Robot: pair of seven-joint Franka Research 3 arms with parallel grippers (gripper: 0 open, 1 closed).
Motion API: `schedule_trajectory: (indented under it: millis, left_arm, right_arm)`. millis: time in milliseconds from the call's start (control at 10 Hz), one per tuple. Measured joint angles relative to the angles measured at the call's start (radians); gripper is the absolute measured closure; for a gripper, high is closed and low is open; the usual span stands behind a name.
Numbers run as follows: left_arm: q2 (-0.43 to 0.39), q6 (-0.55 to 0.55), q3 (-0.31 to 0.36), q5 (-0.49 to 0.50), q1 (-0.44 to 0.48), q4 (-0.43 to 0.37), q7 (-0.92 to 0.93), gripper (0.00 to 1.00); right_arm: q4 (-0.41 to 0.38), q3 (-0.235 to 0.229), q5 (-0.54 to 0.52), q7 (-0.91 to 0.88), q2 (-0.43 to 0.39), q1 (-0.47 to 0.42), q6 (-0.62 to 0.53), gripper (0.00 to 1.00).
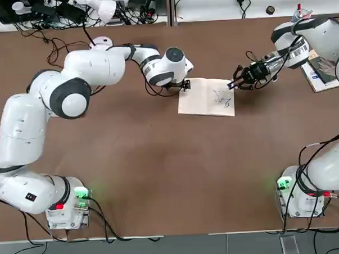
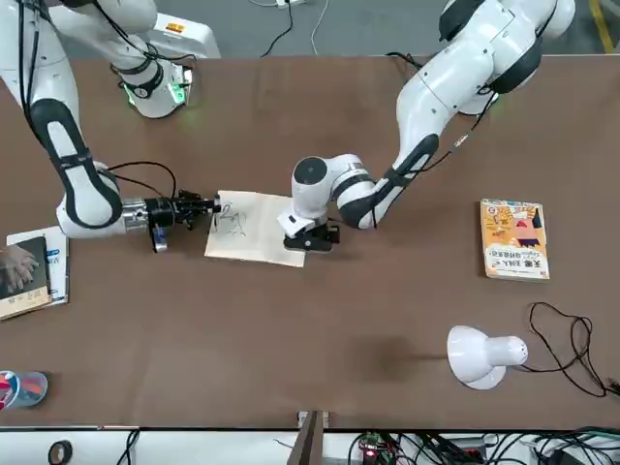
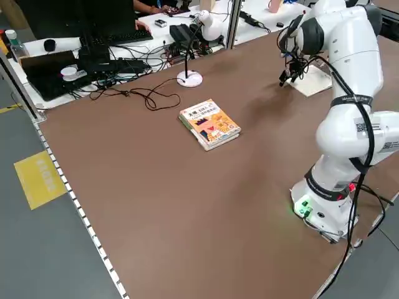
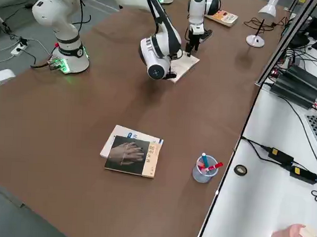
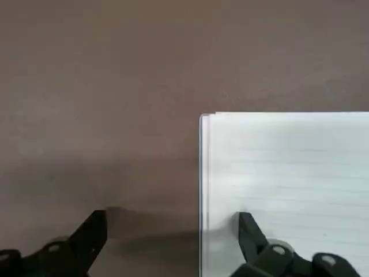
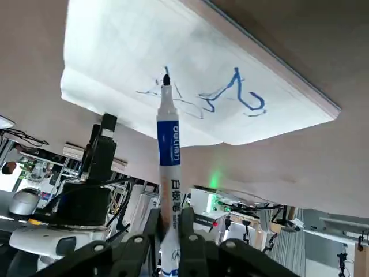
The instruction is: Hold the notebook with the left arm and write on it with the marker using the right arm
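Right hand [image 1: 239,80], slim and black, is clamped tight on the marker [image 6: 169,167], w/ the barrel gripped between both fingers and the dark tip pointing out ahead. In the right wrist view the tip sits at or just off the page, over blue scribbles; can't tell if it touches. From overhead, this hand lies nearly level at the right edge of the notebook [image 1: 206,97], approx. mid-counter toward the far side.

Left hand [image 1: 182,86] is at the notebook's opposite, left edge. Its fingers [image 5: 253,242] are spread apart, one tip down on the white page near the corner, the other on the bare brown counter [image 1: 160,161] just beside the book. Nothing is gripped between them.

The notebook lies flat and open, cream pages up, scribbles on the side nearer the right hand. So it sits between the two hands, one at each short side.
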Motion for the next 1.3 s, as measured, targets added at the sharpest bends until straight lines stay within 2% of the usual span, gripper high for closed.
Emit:
schedule_trajectory:
  millis: [1300]
  left_arm:
    - [0.000,0.000,0.000,0.000,0.000,0.000,0.000,0.00]
  right_arm:
    - [-0.025,0.004,0.041,-0.002,0.000,0.018,0.030,0.83]
